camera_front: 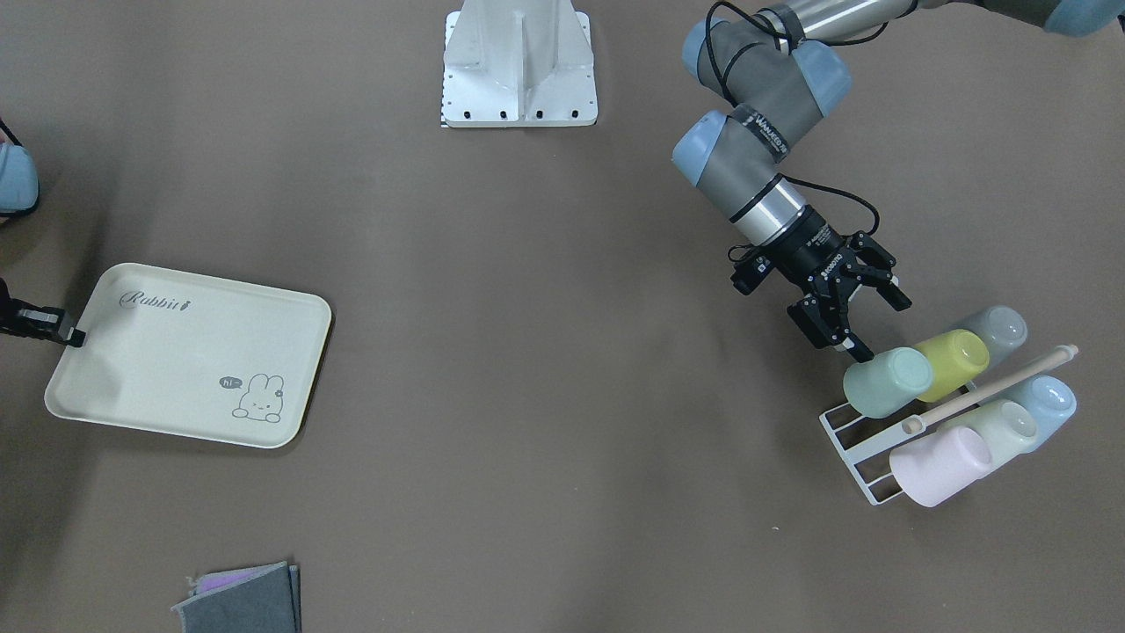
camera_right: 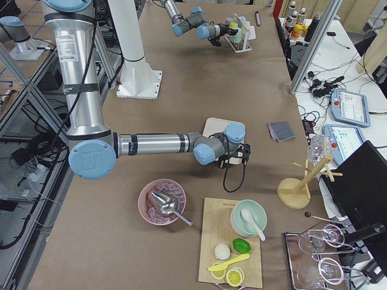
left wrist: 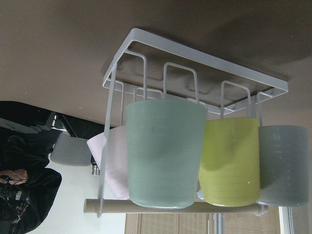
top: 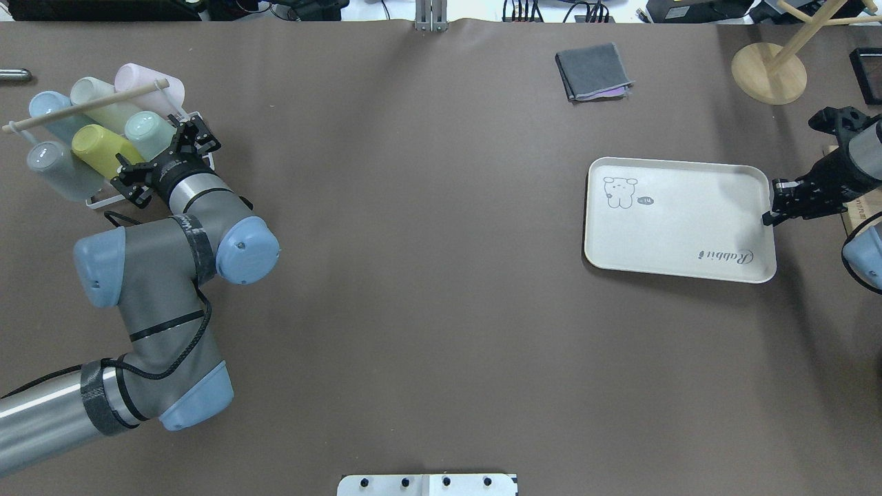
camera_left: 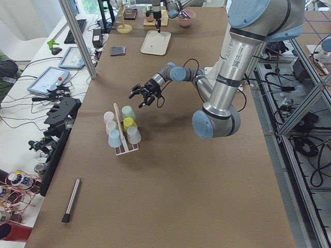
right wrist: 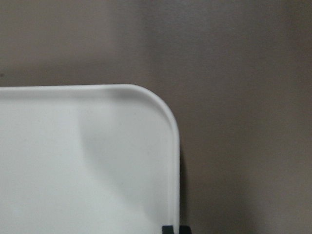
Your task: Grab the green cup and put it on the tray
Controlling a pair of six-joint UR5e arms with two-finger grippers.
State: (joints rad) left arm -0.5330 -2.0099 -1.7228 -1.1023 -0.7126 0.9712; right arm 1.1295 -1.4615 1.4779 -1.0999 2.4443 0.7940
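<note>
The green cup [camera_front: 888,382] stands upside down on a prong of a white wire rack [camera_front: 848,440], at the end of the row nearest my left gripper. It also shows in the overhead view [top: 146,129] and fills the left wrist view [left wrist: 163,151]. My left gripper [camera_front: 879,330] is open and empty, its jaws spread just short of the cup's base, one fingertip [camera_front: 861,354] almost touching it. The cream tray [camera_front: 176,369] with "Rabbit" script lies flat far across the table [top: 682,220]. My right gripper [camera_front: 75,337] is shut on the tray's rim [right wrist: 173,161] at the middle of a short side.
The rack also holds a yellow-green cup [camera_front: 954,360], a grey cup [camera_front: 997,327], a pink cup [camera_front: 940,466], a pale whitish cup [camera_front: 1002,426] and a blue cup [camera_front: 1050,400] under a wooden rod [camera_front: 993,387]. A folded grey cloth [top: 592,72] and a wooden stand [top: 768,72] sit beyond the tray.
</note>
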